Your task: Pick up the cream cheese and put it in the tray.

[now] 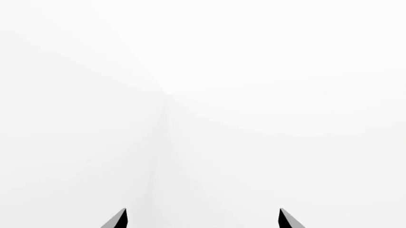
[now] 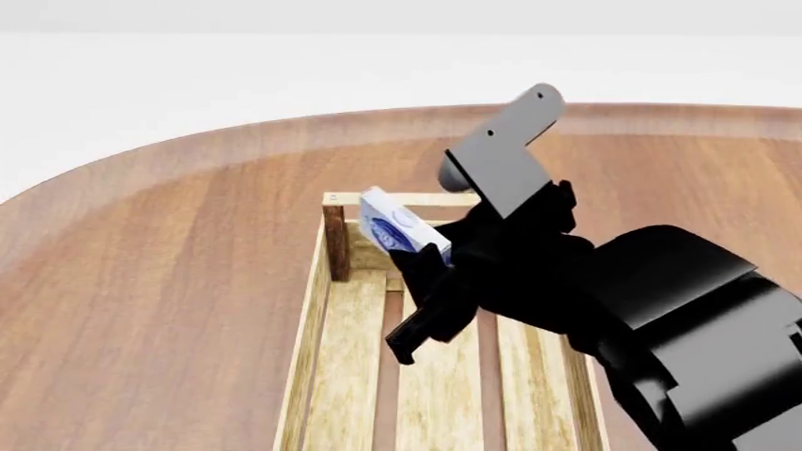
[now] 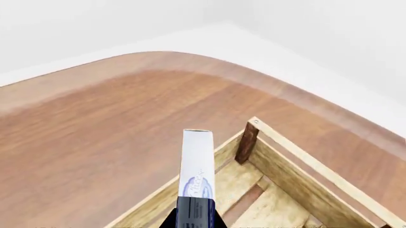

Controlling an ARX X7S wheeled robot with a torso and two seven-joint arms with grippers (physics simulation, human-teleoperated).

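The right fingers point(image 3: 192, 214) are clamped on the lower end of the cream cheese point(image 3: 197, 166), one dark pad on each flat side, so the gap between them is no wider than the box is thick. There is one cream cheese: a thin, flat white box with light blue print and a dark blue oval logo, held on edge and raised above the far left corner of the tray point(image 2: 310, 338), touching neither slats nor rim. From the head view its logo face point(image 2: 398, 228) is tilted and turned toward the robot's left.

There is one tray, pale slats with a dark brown corner post point(image 3: 246, 142), standing on the one round-edged wooden desk point(image 2: 150, 282).

The left fingers point(image 1: 201, 218) show two dark tips set well apart, holding nothing, with only blank white in front.
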